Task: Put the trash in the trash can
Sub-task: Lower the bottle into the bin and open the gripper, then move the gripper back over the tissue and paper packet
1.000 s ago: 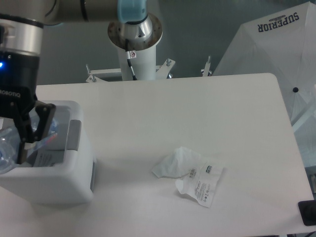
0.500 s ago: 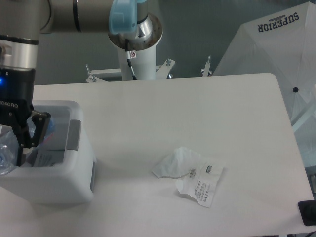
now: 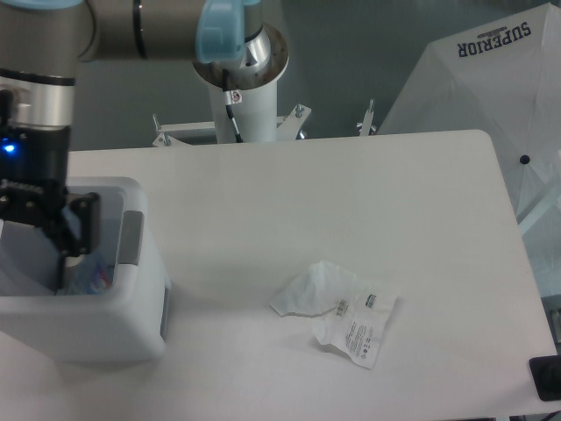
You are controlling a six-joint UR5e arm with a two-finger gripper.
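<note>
- Gripper (image 3: 60,235) sits above trash can (image 3: 131,324) at worktop (image 3: 351,193) left edge; left finger cut off by frame, only right finger (image 3: 77,230) clear
- Bottle (image 3: 88,274) mostly hidden; just a bluish bit at bin bottom, below & beside the fingers; contact unclear
- Fingers look apart w/ nothing clamped, but can't tell for sure
- Wrapper (image 3: 337,311) lies on worktop, well apart from bin

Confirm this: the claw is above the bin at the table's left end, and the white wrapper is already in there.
Wrong on the wrapper. The camera view shows the wrapper lying on the table, well right of the bin. The claw is indeed above the bin at the left end.
</note>
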